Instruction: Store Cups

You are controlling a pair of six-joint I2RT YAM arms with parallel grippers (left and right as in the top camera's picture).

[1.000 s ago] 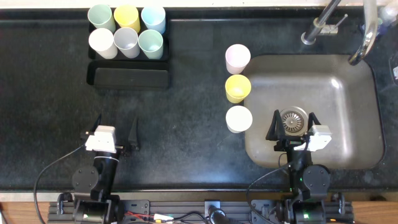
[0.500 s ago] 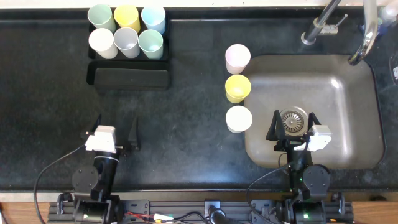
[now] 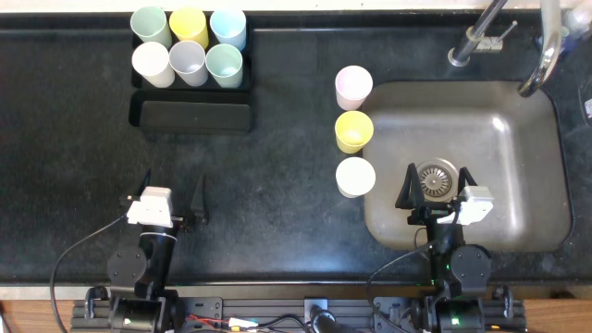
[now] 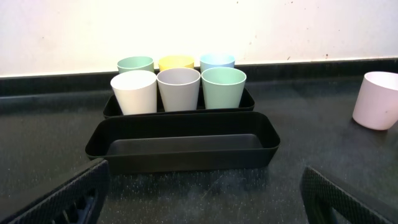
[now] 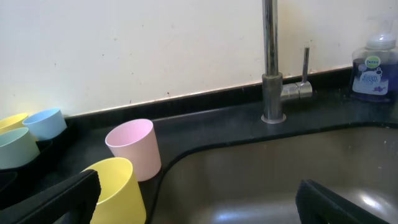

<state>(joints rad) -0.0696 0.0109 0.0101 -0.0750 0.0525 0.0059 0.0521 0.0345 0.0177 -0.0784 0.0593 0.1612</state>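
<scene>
Three loose cups stand in a line on the dark counter beside the sink: a pink cup (image 3: 353,86) (image 5: 133,147) (image 4: 377,99), a yellow cup (image 3: 353,130) (image 5: 117,188) and a white cup (image 3: 355,177). At the back left, a black tray (image 3: 141,80) (image 4: 112,106) holds several cups in two rows. In front of it lies a second black tray (image 3: 191,116) (image 4: 182,144) with nothing in it. My left gripper (image 3: 173,195) (image 4: 200,193) is open over the counter near its base. My right gripper (image 3: 436,185) (image 5: 199,199) is open over the sink's near left part.
The steel sink (image 3: 518,120) with its drain (image 3: 437,178) takes up the right side. A tap (image 3: 481,32) (image 5: 271,68) stands behind it, with a soap bottle (image 5: 374,65) at the far right. Bare counter lies between the trays and the loose cups.
</scene>
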